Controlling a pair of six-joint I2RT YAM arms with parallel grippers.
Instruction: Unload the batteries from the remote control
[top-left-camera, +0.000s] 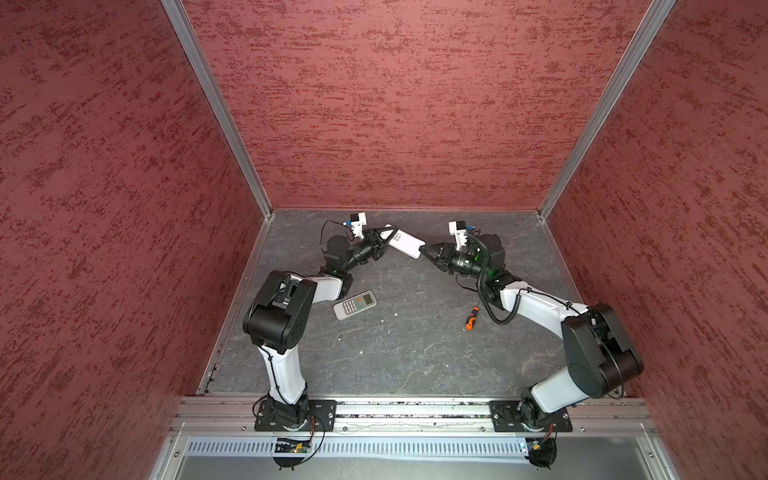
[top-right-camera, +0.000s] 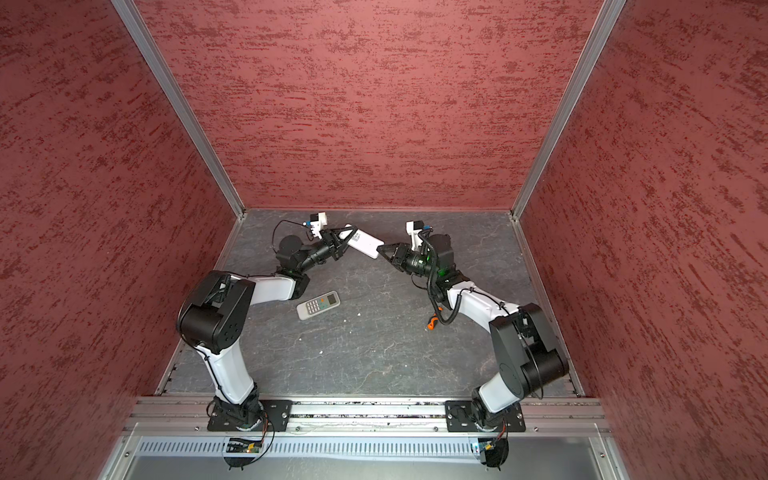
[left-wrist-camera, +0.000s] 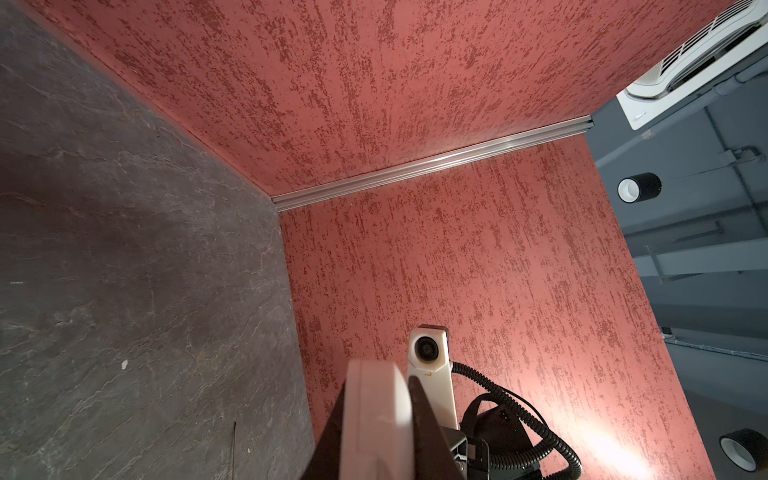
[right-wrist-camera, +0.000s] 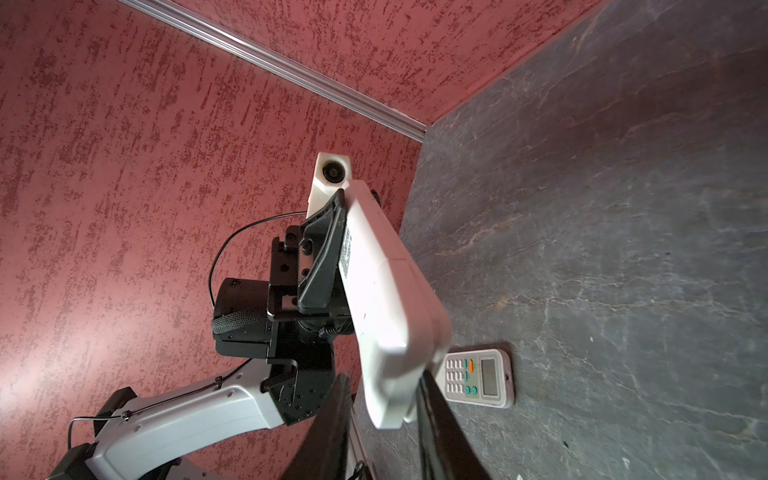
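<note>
White remote control (top-left-camera: 409, 245) in left end effector (top-left-camera: 387, 233)

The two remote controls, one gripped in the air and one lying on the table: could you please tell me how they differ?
The held remote is raised off the table, clamped in the left gripper; the lying remote rests flat on it. The held remote shows a plain white back with a printed label; the lying remote shows buttons and a screen, face up. Both are slim white rectangular handsets.
</note>
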